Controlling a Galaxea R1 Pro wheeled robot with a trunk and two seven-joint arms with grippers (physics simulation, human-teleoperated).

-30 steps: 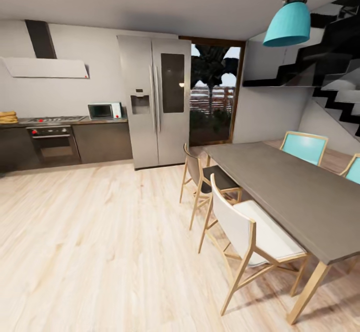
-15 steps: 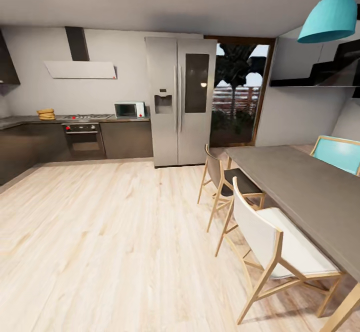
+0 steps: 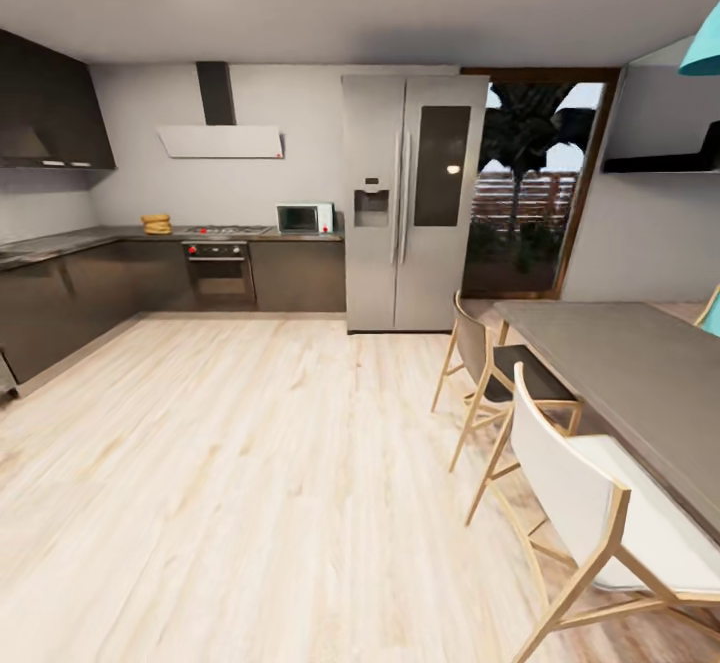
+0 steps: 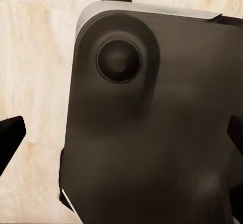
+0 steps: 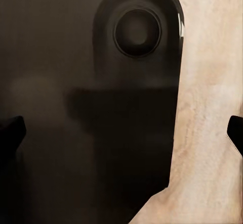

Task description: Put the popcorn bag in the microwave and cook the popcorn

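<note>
Spanning the far kitchen wall, the countertop [image 3: 100, 237] carries the microwave [image 3: 305, 218]; finger spread unreadable.

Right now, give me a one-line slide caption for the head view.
Kitchen seen across the wood floor: popcorn bag and microwave on the far countertop, dining table at right.
</note>
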